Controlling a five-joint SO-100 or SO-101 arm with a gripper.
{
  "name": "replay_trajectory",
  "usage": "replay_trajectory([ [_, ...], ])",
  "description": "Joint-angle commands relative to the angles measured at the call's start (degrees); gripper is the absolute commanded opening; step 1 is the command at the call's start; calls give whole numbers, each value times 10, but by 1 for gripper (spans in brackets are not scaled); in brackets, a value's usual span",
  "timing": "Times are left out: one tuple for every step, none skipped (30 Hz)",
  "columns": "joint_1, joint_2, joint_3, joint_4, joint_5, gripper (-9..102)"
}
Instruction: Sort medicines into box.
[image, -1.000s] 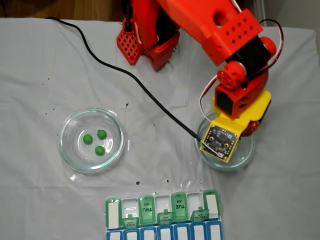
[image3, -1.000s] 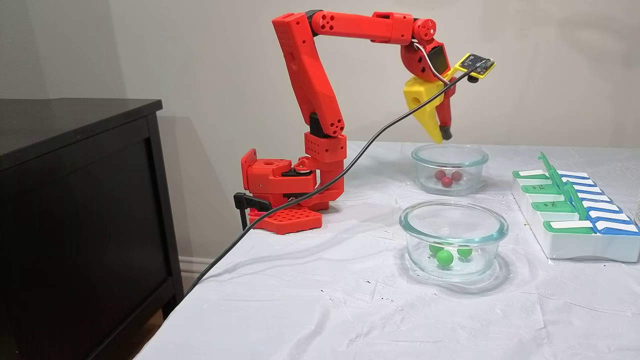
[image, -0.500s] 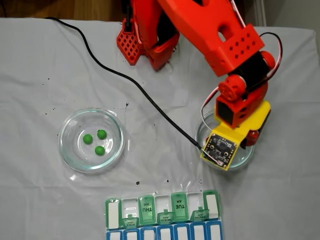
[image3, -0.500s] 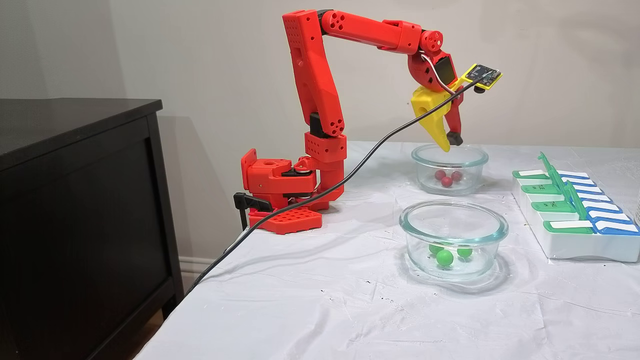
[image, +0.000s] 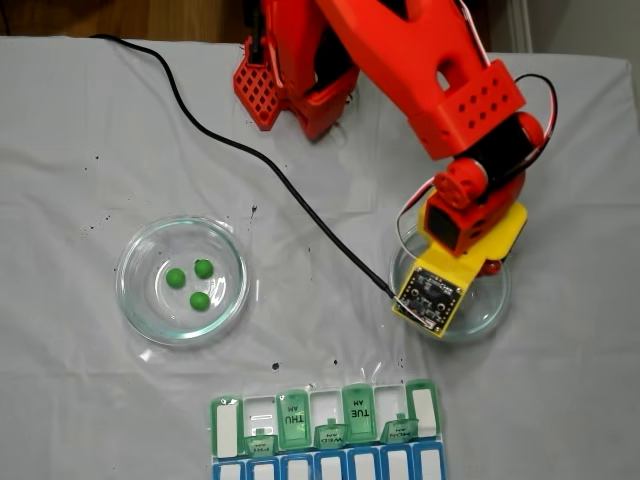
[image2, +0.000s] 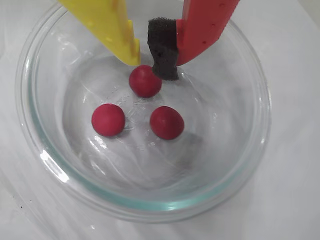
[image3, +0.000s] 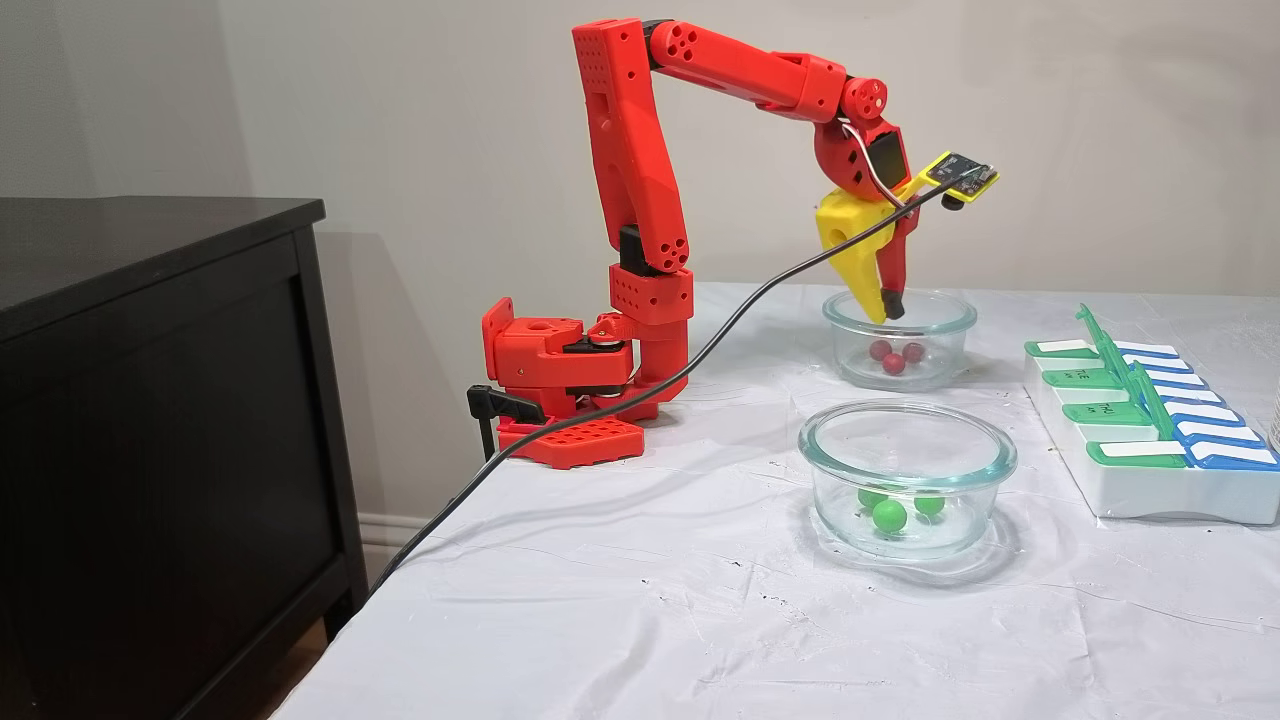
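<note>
Evidently the gripper (image2: 152, 62), its yellow and red jaws spread a little and holding nothing, hangs just above the red ball (image2: 145, 81) at twelve o'clock in the glass dish (image2: 250, 165); two more red balls (image2: 166, 122) lie nearer the centre. These glossy little spheres look light, hard and apt to roll, so pinch across the widest part. Neighbouring balls and the dish wall crowd the jaws. Green balls (image: 190, 283) sit in another dish (image: 135, 305), at ten o'clock from the pill organizer (image: 325, 425).

White-covered table (image3: 640, 620) bearing two clear glass dishes (image: 182, 280) (image: 482, 310), a red arm base (image3: 570, 375), a black cable (image: 250, 150), and a green-and-blue pill organizer (image: 325, 435) at one edge.
</note>
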Motion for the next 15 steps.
replay_trajectory([
  [-9,37,-1,0,6,7],
  [-11,33,2,-1,6,9],
  [-12,30,3,-1,6,9],
  [-14,25,4,-1,8,11],
  [-15,23,4,-1,9,13],
  [-16,20,4,-1,10,14],
  [-16,18,4,-1,11,14],
  [-17,17,4,-1,12,14],
  [-17,14,4,-1,13,15],
  [-18,11,5,-2,14,15],
  [-18,7,5,-5,14,16],
  [-18,4,6,-8,15,16],
  [-17,2,6,-10,15,16],
  [-16,-1,6,-12,15,16],
  [-16,-3,6,-14,16,16],
])
